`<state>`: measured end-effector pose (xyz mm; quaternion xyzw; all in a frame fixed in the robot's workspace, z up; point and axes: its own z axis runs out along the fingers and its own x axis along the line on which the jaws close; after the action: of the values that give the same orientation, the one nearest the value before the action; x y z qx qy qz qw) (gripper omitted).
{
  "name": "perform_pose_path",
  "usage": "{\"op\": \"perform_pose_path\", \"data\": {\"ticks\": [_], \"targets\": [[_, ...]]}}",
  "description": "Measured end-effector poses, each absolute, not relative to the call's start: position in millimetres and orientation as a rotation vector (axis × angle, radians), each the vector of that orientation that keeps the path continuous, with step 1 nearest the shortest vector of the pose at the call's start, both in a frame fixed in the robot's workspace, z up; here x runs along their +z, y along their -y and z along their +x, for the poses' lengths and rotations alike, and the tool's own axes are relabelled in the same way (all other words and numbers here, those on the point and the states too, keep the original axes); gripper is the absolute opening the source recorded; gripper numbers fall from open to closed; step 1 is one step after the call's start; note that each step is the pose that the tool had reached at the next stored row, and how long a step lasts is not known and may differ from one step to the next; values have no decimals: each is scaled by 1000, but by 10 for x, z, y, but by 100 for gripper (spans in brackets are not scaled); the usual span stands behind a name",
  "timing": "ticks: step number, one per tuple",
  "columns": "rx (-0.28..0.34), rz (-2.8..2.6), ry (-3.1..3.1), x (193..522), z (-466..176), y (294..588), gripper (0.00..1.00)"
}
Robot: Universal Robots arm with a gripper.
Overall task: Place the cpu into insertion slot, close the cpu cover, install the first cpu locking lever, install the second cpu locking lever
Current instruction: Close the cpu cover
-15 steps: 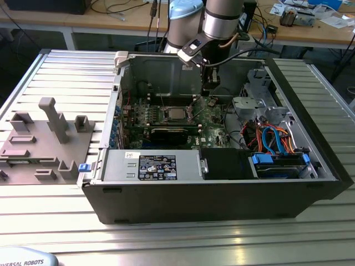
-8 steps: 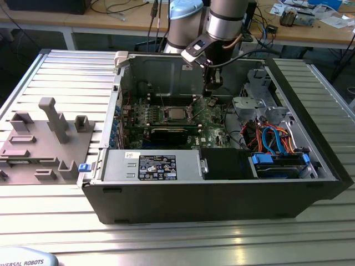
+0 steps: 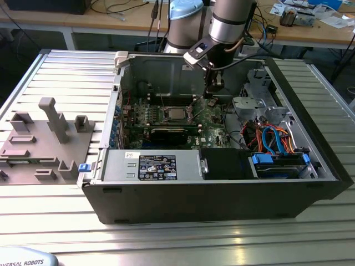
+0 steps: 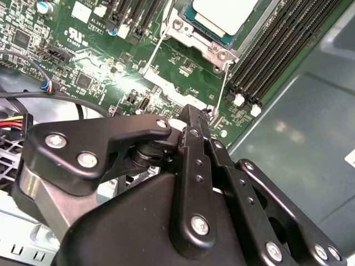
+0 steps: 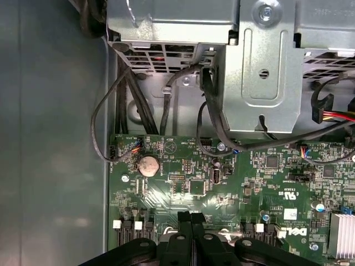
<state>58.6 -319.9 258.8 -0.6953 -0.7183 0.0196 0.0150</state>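
The cpu point(image 4: 222, 12) is sitting in the slot point(image 4: 176, 25) on the green board point(image 4: 100, 61), silver top up. The cover point(image 4: 208, 41) looks to be lying flat around it, though I wouldn't swear it's fully down. The 2 wire levers don't look latched. The near lever point(image 4: 223, 83) runs from the slot's corner out toward the end effector point(image 4: 191, 113), and its free end is just beside the fingertips. The far lever point(image 4: 156, 47) angles off the slot's other corner.

So the key bit: in the exterior view the cpu point(image 3: 176, 113) lies to the exterior view's left of the end effector point(image 3: 212, 98), near but not under it. The near lever's long axis points pretty much straight from the slot at the end effector.

End effector state: in the first wrist view point(image 5: 191, 217) the 2 fingers are pressed together with nothing I can see between them, so closed and empty as far as I can tell. Whether a tip is actually touching the lever end, I can't tell.

The second wrist view gives you cpu, cover and levers up close. The first wrist view looks the other way, at the coin cell point(image 5: 147, 165), cables point(image 5: 111, 116) and drive cage point(image 5: 260, 66). The exterior view has the whole open case point(image 3: 222, 194) on the ribbed worktop point(image 3: 66, 72).
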Motion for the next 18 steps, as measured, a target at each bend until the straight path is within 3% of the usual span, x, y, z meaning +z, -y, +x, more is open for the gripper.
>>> {"op": "perform_pose_path", "data": {"ticks": [7,12,18], "targets": [[73,-2158,2229,2481,594,3199,11],[71,-2159,2230,2701,594,3198,11],[112,-2137,2209,2656,881,3199,11]]}}
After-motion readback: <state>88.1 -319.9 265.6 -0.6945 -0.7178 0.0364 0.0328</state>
